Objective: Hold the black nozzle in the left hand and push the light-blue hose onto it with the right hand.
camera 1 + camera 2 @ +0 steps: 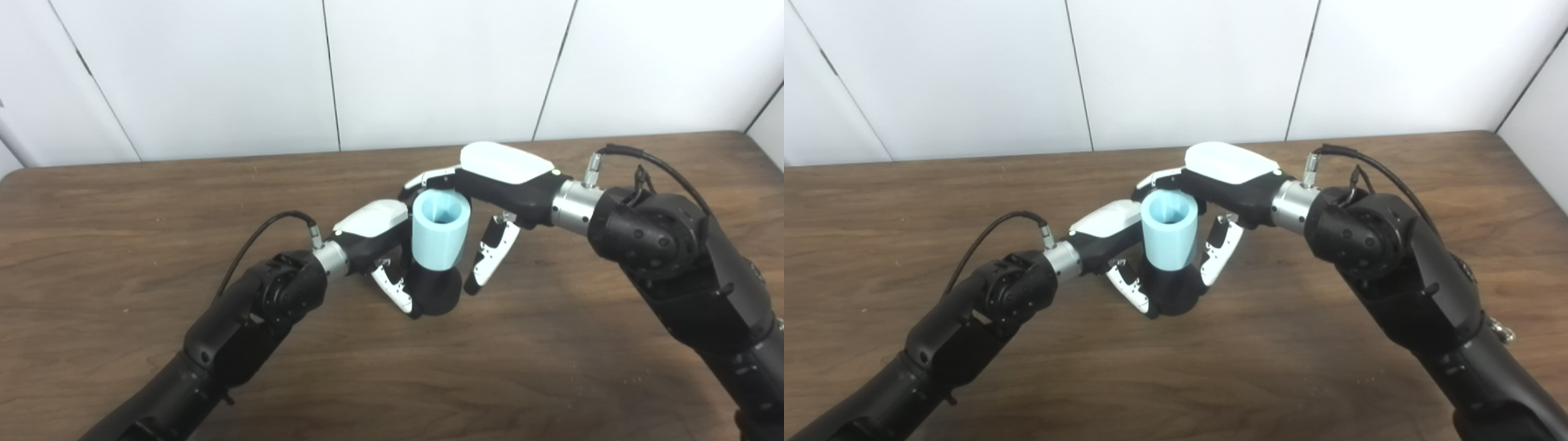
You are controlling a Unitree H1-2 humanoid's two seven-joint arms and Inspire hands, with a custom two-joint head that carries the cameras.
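You are seeing the left hand (383, 245) gripping the black plastic nozzle (436, 288), while the right hand (490, 184) is wrapping the light-blue cylindrical hose (438, 236) seated on it.

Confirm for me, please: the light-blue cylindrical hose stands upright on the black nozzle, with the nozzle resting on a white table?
Not quite. The table is dark brown wood, not white, as the left eye view shows. The light-blue cylindrical hose does stand upright on the black nozzle.

A dark wood-grain table (551, 367) carried the black nozzle (436, 289), which stood upright on it near the middle.
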